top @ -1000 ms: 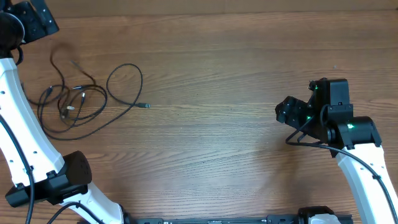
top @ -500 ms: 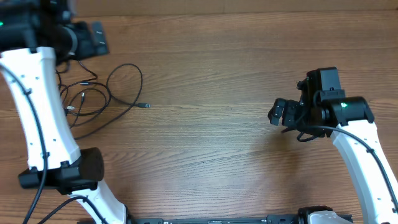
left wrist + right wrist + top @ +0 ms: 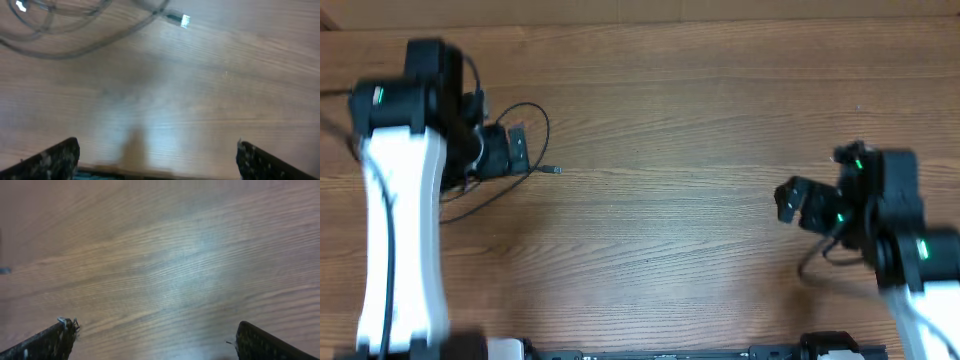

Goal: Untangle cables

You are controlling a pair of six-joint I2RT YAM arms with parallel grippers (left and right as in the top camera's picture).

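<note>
The thin black cables (image 3: 532, 120) lie bunched at the table's left, mostly hidden under my left arm in the overhead view; one loop and a silver-tipped plug (image 3: 556, 170) stick out to the right. In the left wrist view the cables (image 3: 75, 47) curve across the top, with the plug (image 3: 184, 20) near them. My left gripper (image 3: 516, 150) hovers over the bunch, open and empty, fingers wide apart (image 3: 157, 160). My right gripper (image 3: 788, 198) is open and empty over bare wood at the right (image 3: 155, 340).
The wooden table (image 3: 670, 230) stretches between the two arms. Thick black wires (image 3: 820, 255) run along my right arm. A dark bar runs along the front edge (image 3: 660, 353).
My left arm has swung from the far left corner down and right, over the cable bunch. My right arm has shifted slightly right and toward the front. The cables lie as before.
</note>
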